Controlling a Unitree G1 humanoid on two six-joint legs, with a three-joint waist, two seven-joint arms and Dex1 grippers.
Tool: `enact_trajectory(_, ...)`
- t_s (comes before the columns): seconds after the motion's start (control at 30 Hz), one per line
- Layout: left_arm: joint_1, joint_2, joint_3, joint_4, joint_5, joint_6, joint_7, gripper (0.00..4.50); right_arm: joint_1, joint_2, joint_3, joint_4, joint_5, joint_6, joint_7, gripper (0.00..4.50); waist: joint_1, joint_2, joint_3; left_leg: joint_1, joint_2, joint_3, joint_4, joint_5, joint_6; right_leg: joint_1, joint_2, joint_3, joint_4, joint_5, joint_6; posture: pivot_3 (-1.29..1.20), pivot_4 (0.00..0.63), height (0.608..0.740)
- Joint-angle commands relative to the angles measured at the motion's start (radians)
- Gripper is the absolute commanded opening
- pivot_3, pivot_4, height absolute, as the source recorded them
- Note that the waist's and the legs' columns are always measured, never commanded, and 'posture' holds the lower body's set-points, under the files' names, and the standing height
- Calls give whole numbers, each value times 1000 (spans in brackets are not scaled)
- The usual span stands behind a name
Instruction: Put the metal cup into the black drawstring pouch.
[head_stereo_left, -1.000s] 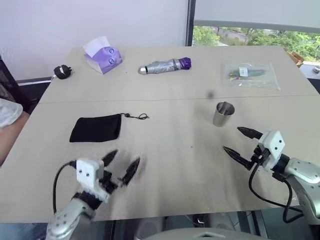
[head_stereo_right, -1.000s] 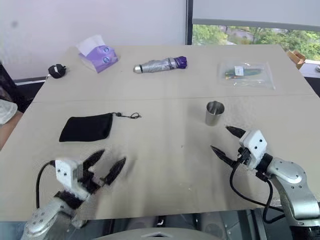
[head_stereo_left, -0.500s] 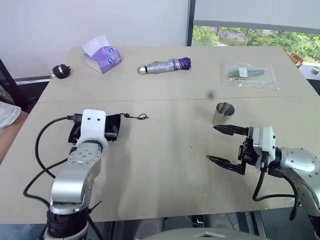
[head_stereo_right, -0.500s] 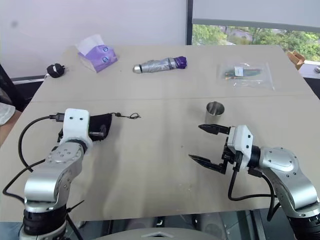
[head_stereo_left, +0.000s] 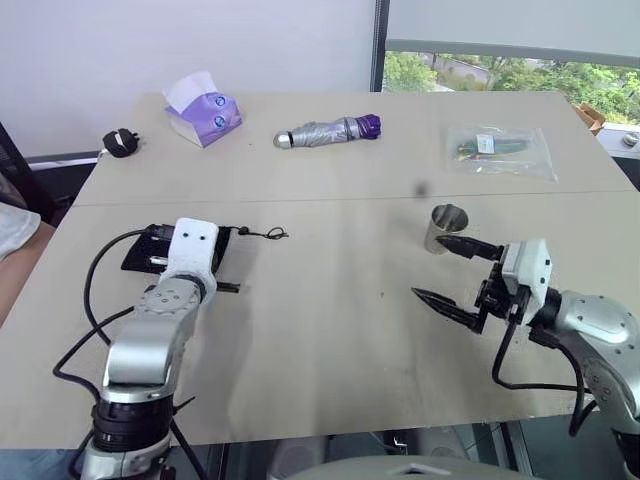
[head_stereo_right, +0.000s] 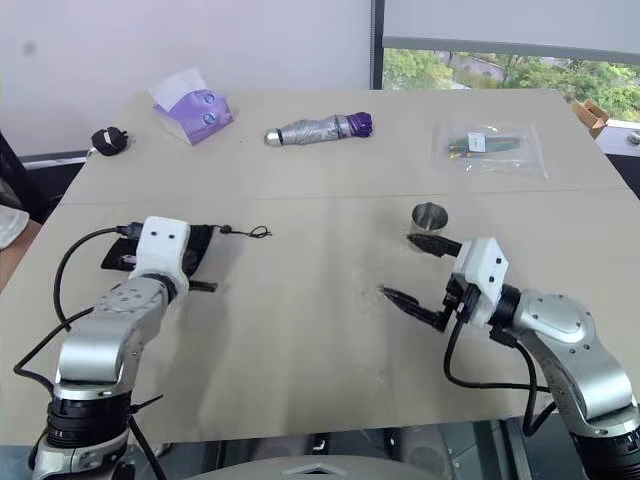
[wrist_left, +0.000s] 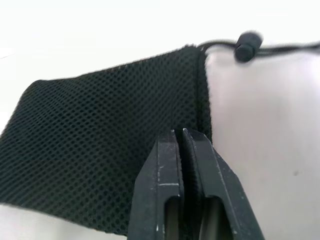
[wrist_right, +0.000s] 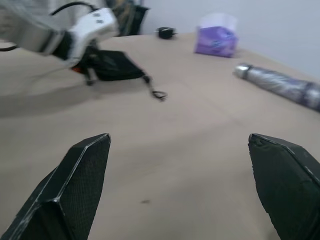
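Observation:
The metal cup (head_stereo_left: 447, 228), a small shiny tumbler, stands upright on the right half of the table. My right gripper (head_stereo_left: 452, 273) hovers just in front of it, open wide, its upper fingertip close to the cup's near side and apart from it. The black drawstring pouch (head_stereo_left: 150, 252) lies flat on the left, cord and knot (wrist_left: 246, 46) trailing from its mouth. My left gripper (wrist_left: 179, 132) is shut on the pouch, pinching the mesh fabric close to the mouth edge. In the eye views the left wrist covers part of the pouch.
Along the far side lie a purple tissue pack (head_stereo_left: 205, 115), a black plug adapter (head_stereo_left: 120, 142), a folded silver umbrella (head_stereo_left: 330, 130) and a clear plastic bag (head_stereo_left: 497, 148). A person's sleeve (head_stereo_left: 12, 228) shows at the left edge. Bare table (head_stereo_left: 330, 280) lies between my grippers.
My left arm swung forward from the near edge over the pouch and its fingers closed on the fabric. My right gripper rose and drifted left toward the cup, staying open.

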Motion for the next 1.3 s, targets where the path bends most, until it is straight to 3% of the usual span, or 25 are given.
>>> enact_trajectory(0.03,-16,-18,153,-29,-274,-96,-285,86,-75,-23,-84,-53,104,156,-100,4500,0,0,0,0,0,0,0,0,0,0,-1,0,0,0,0,0,150,740)
enact_trajectory(0.1,-25,-6,214,-21,-404,-58,-383,86,-140,-85,-105,-75,104,303,-173,4500,0,0,0,-1,0,1,0,0,0,-1,-3,0,0,0,-1,0,150,740)
enact_trajectory(0.17,-32,22,231,-12,-449,-22,-401,86,-220,-155,-95,-73,72,447,-242,4500,-1,1,0,-1,0,1,1,0,0,-1,-3,-1,0,0,-1,0,150,740)
enact_trajectory(0.37,-60,90,173,-10,-518,-26,-481,86,-542,-195,18,222,65,679,-216,4500,-8,0,0,0,-1,2,1,0,0,-1,3,0,0,0,-1,0,150,740)
enact_trajectory(0.67,-100,112,99,-3,-485,-91,-468,86,-852,-232,334,674,-151,630,57,4500,-7,0,1,-4,-1,2,0,0,1,-3,3,0,-2,2,3,0,150,740)
enact_trajectory(0.77,-98,100,98,-13,-494,-96,-450,0,-898,-213,393,774,-226,573,115,3601,-9,0,1,-5,-1,2,-1,-1,1,-3,2,0,-3,2,3,0,150,740)
enact_trajectory(0.87,-87,99,97,-25,-500,-100,-440,0,-915,-206,413,809,-268,536,164,2312,-11,1,1,-6,-1,1,-1,-1,1,-5,2,0,-3,2,3,0,150,740)
enact_trajectory(0.97,-67,98,106,-35,-505,-100,-428,0,-908,-205,397,802,-287,497,195,540,-16,1,1,-7,-1,1,-1,-1,1,-5,2,0,-2,2,3,0,150,740)
enact_trajectory(1.03,-58,95,110,-38,-509,-98,-420,0,-881,-212,375,770,-285,484,210,24,-20,0,1,-6,-1,1,-1,-1,1,-5,2,0,-2,2,3,0,150,740)
enact_trajectory(1.2,-66,80,133,-33,-564,-65,-384,0,-780,-156,165,603,-115,608,190,24,-20,0,1,-6,-1,0,0,-1,1,-4,0,-1,-2,2,3,0,150,740)
enact_trajectory(1.3,-69,87,143,-22,-586,-52,-372,0,-673,-50,59,440,-4,674,121,24,-24,0,1,-5,0,-1,0,0,1,-4,0,0,-1,2,3,0,150,740)
